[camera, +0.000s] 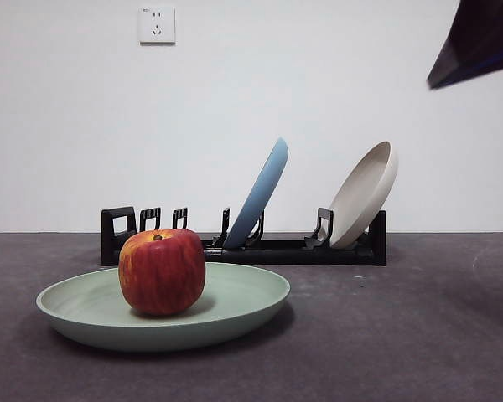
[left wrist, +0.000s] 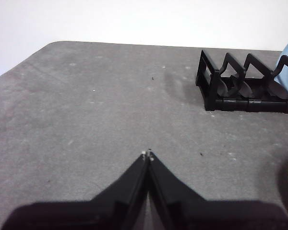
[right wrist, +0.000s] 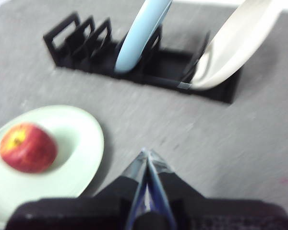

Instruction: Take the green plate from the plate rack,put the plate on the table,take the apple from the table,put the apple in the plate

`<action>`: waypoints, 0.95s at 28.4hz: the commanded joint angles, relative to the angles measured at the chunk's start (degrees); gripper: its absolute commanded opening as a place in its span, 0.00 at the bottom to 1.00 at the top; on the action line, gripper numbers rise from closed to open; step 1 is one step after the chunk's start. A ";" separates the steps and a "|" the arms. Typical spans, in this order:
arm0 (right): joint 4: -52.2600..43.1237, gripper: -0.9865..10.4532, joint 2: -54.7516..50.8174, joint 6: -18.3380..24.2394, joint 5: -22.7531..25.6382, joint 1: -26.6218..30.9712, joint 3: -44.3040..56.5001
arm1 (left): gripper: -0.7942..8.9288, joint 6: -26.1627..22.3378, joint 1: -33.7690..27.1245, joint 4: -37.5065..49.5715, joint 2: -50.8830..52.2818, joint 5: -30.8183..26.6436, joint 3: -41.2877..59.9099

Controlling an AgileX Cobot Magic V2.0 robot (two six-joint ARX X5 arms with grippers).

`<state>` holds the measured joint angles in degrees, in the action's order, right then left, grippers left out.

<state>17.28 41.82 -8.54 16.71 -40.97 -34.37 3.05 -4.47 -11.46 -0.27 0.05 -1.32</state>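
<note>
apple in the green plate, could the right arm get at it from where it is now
Probably yes. The apple sits uncovered in the green plate, and only bare table lies between it and the right gripper, whose jaws are shut and would need opening first. The plate rack stands well behind.

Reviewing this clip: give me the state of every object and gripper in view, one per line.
green plate: flat on the table, out of the rack.
apple: upright in the green plate.
plate rack: holds two plates, left slots free.
light blue plate: leaning in the rack.
cream-white plate: leaning in the rack.
left gripper: shut, holding nothing.
right gripper: shut, holding nothing.
</note>
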 commanded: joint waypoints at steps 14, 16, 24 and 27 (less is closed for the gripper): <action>-2.32 0.09 -31.69 8.48 -14.47 39.91 16.79 | 0.08 0.20 -0.24 0.31 0.15 0.17 0.87; -3.74 0.09 -34.05 8.46 -14.49 40.59 19.52 | 0.08 0.20 -0.24 0.31 0.15 0.17 0.87; -6.58 0.09 -40.17 8.39 -17.31 40.52 29.33 | 0.08 0.20 -0.24 0.31 0.15 0.17 0.87; -6.56 0.09 -41.66 8.39 -18.18 40.52 31.93 | 0.08 0.20 -0.24 0.31 0.15 0.15 0.87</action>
<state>11.09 0.62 -0.38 -1.23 -0.38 -3.40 3.05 -4.47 -11.46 -0.27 0.05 -1.32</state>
